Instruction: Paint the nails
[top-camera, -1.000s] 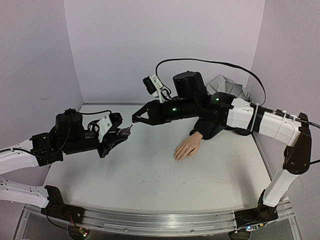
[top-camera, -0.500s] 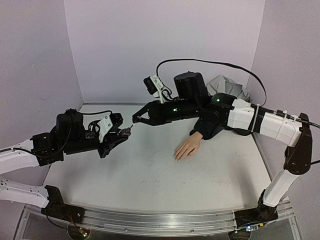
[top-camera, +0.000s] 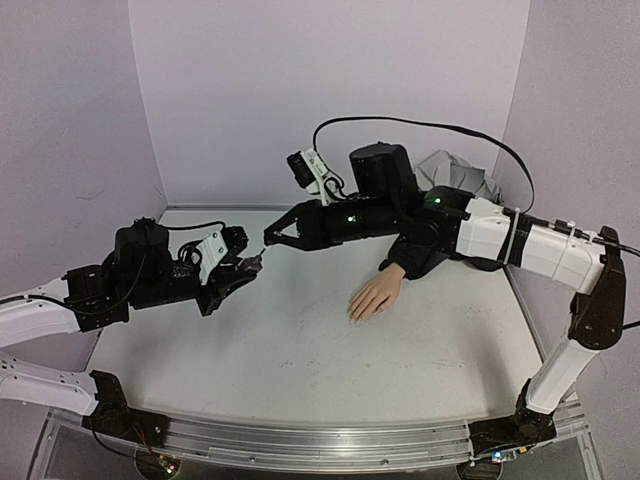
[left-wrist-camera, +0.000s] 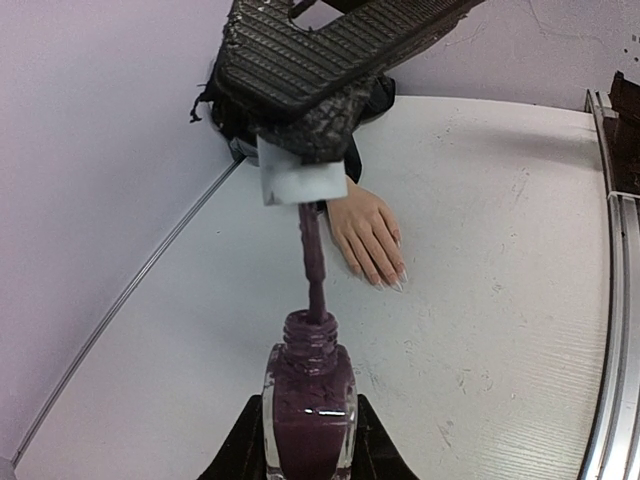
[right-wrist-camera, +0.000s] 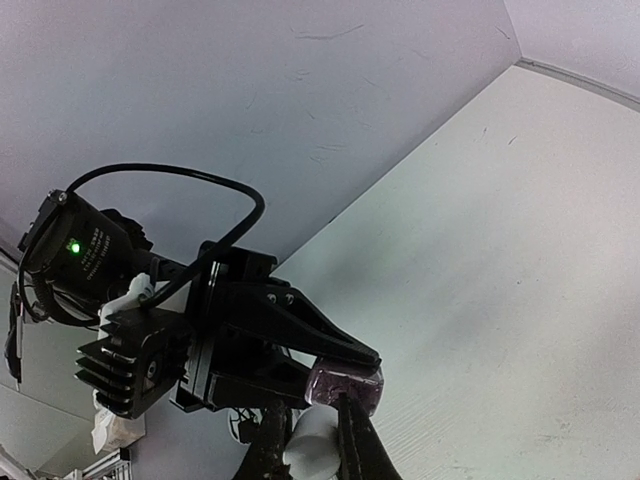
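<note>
The peach mannequin hand (top-camera: 377, 293) lies palm down right of the table's middle, its navy sleeve under my right arm. Its pale pink nails (left-wrist-camera: 390, 282) show in the left wrist view. My left gripper (top-camera: 248, 267) is shut on the maroon polish bottle (left-wrist-camera: 308, 408), held above the table. My right gripper (top-camera: 268, 239) is shut on the white cap (left-wrist-camera: 299, 182). The cap's brush stem (left-wrist-camera: 314, 265) is maroon with polish and reaches down into the bottle's neck. The right wrist view shows the cap (right-wrist-camera: 312, 448) between my fingers, just below the bottle (right-wrist-camera: 345, 385).
A crumpled grey cloth (top-camera: 455, 172) lies at the back right behind my right arm. Purple walls close the table (top-camera: 300, 360) on three sides. A metal rail (top-camera: 300, 440) runs along the near edge.
My right gripper has crept slightly left toward the bottle. The left arm and the mannequin hand have barely moved.
</note>
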